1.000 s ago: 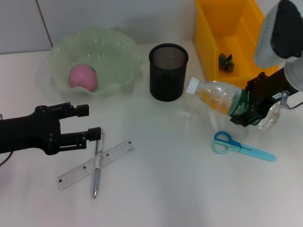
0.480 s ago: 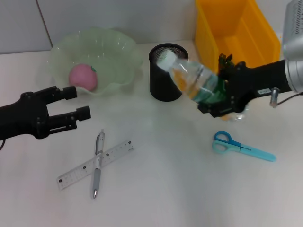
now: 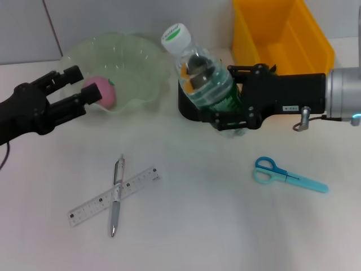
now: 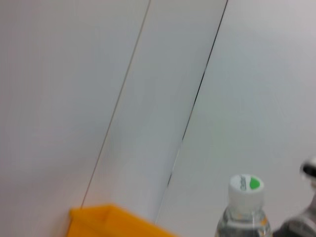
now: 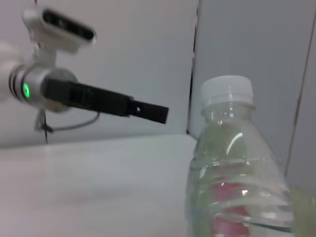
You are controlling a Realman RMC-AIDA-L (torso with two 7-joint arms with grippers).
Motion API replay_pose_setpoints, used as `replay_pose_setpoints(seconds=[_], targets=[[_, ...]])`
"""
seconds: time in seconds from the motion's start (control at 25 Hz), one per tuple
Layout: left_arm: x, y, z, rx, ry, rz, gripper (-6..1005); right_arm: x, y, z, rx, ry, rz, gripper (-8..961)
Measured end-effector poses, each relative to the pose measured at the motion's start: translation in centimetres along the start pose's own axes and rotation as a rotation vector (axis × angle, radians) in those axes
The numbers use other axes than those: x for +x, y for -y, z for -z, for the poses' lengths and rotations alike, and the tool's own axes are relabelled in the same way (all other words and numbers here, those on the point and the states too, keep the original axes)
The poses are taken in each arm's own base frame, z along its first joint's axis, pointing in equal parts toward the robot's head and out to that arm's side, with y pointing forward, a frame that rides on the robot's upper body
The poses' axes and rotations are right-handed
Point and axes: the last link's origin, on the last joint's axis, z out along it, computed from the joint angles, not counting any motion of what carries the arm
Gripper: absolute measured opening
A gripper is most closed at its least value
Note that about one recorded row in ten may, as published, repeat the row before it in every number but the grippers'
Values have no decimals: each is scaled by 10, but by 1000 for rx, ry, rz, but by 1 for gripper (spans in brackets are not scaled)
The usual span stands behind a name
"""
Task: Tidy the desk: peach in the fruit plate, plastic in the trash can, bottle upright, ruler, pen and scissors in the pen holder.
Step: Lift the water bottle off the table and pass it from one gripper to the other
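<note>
Between my two arms, in front of the pen holder (image 3: 192, 110), my right gripper (image 3: 228, 107) was clamped around the lower body of the bottle (image 3: 200, 76). The bottle's long axis stood close to vertical, with a slight lean, and its white cap (image 3: 174, 33) was uppermost. Whether its base touched the desk (image 3: 225, 226) could not be determined, because my gripper and the holder hid that zone. In my judgement, the coming move was to carry the bottle toward my left gripper.

My left gripper (image 3: 76, 87) hung over the near rim of the fruit plate (image 3: 141, 68), with its fingers spread and nothing between them. The peach (image 3: 101, 90) lay in the plate just beyond those fingertips.

The pen (image 3: 115, 195) and the ruler (image 3: 113, 195) lay crossed on the desk, nearer to my left arm. The scissors (image 3: 287, 175) lay flat with the long axis running across the desk, handles toward the centre, nearer to my right arm and below its wrist. The yellow trash can (image 3: 282, 39) stood behind my right arm.
</note>
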Motion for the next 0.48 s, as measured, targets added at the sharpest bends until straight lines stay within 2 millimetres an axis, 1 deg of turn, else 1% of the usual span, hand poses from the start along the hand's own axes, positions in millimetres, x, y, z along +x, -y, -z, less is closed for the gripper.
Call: replay_pose_setpoints(seconds=[0.12, 0.28, 0.48], targets=[[-8, -4, -7, -19, -75, -4, 801, 0, -3, -5, -10, 50, -1, 759], [-18, -11, -18, -46, -124, 7, 802, 1, -9, -13, -38, 88, -3, 760], [-21, -16, -25, -74, -147, 17, 802, 2, -16, -24, -78, 122, -8, 760]])
